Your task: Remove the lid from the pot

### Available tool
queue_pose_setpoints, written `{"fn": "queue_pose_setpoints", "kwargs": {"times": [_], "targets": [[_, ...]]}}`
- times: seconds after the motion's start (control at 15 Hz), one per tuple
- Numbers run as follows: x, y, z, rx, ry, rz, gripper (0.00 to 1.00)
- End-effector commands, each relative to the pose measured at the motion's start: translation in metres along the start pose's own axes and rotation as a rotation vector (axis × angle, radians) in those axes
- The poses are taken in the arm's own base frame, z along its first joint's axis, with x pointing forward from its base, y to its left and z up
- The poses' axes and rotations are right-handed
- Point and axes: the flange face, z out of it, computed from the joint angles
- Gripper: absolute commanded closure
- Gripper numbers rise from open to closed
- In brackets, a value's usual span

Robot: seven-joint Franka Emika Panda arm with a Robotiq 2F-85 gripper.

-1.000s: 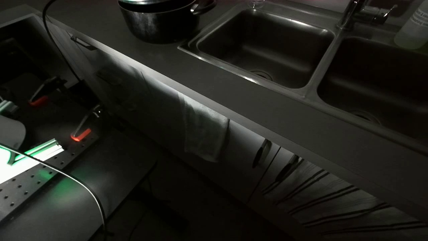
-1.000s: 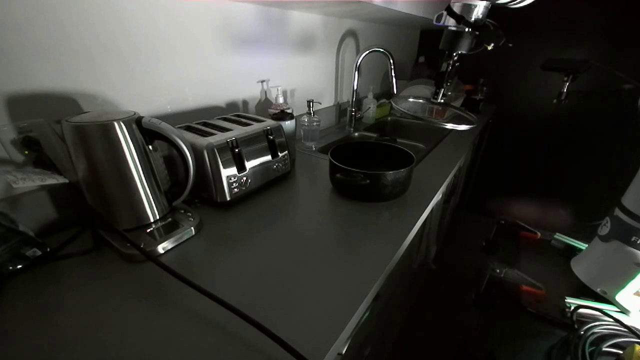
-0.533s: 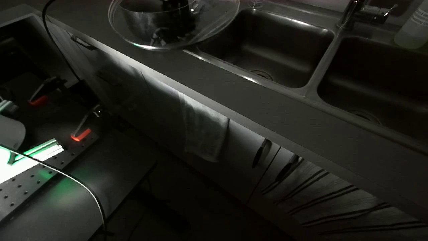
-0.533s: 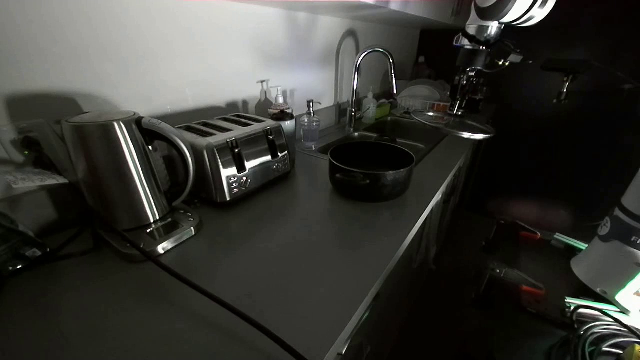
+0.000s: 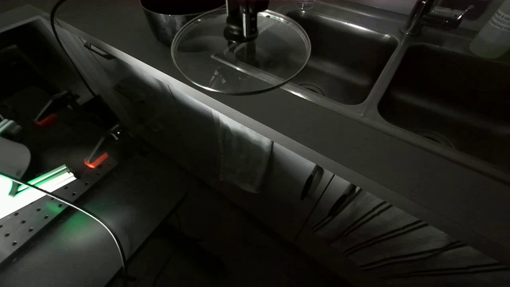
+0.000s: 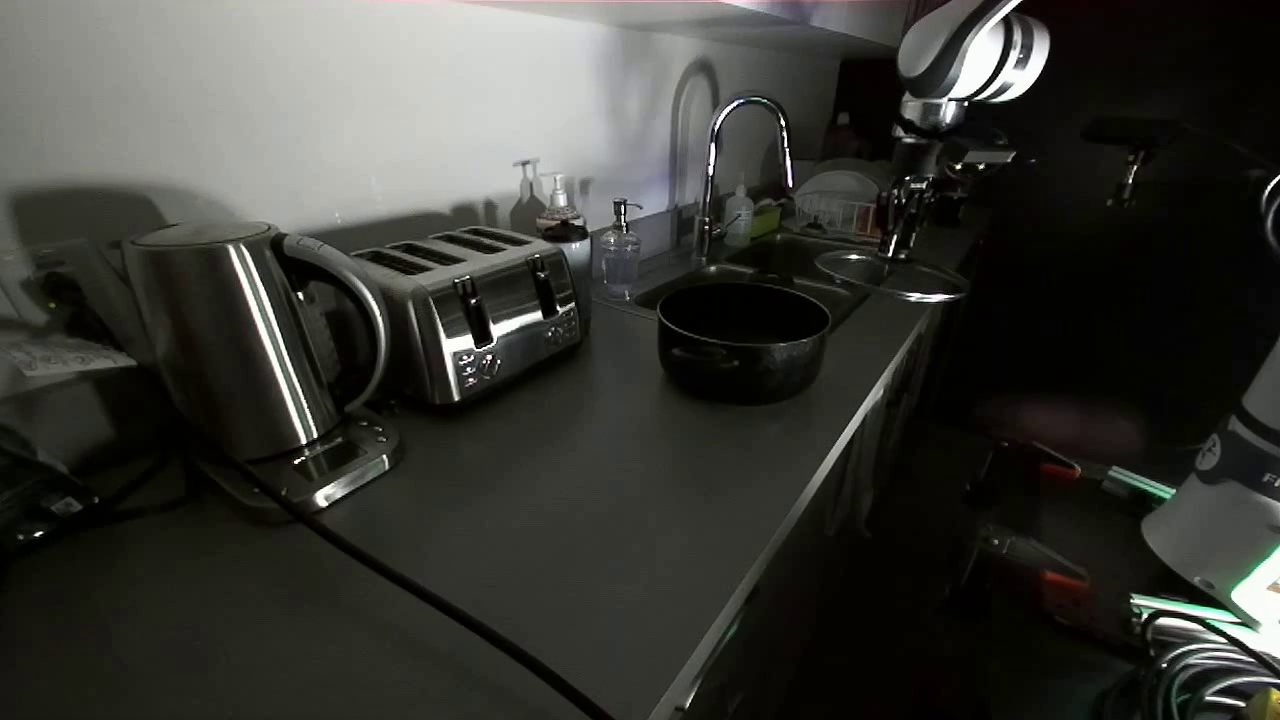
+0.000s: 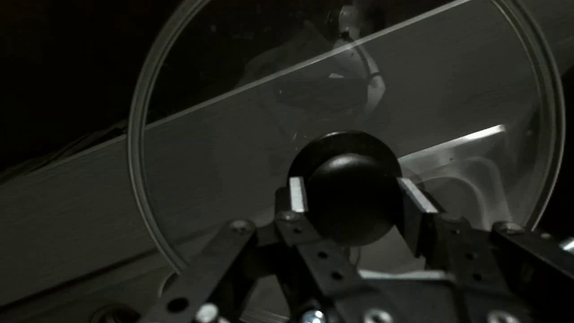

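Lid and pot are apart, and we see both at a long grey counter. A steel sink with two basins sits in it, between the front and back edges. Toward the back edge we find a toaster and, just beside it, a kettle. Our pot stands upright near the front edge, just beside the sink, its dark inside open to view. Our round glass lid is up in the air over the front edge, by the sink corner closest to the pot; in this gloom we cannot quite judge its height. The gripper grasps the lid, its fingers on opposite sides of the small dark knob at the centre.
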Motion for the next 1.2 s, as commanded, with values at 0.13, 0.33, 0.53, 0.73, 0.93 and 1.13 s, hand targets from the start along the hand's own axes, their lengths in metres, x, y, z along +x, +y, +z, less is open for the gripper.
{"fn": "queue_pose_setpoints", "kwargs": {"times": [0.13, 0.33, 0.53, 0.73, 0.93, 1.13], "targets": [[0.050, 0.000, 0.023, -0.044, -0.002, 0.082, 0.75], [0.065, -0.006, 0.037, -0.057, -0.005, 0.093, 0.75], [0.071, -0.012, 0.050, -0.053, 0.010, 0.091, 0.75], [0.069, -0.014, 0.063, -0.033, 0.024, 0.099, 0.75], [0.064, -0.010, 0.074, -0.010, 0.017, 0.126, 0.75], [0.055, -0.004, 0.081, 0.004, 0.001, 0.149, 0.75]]}}
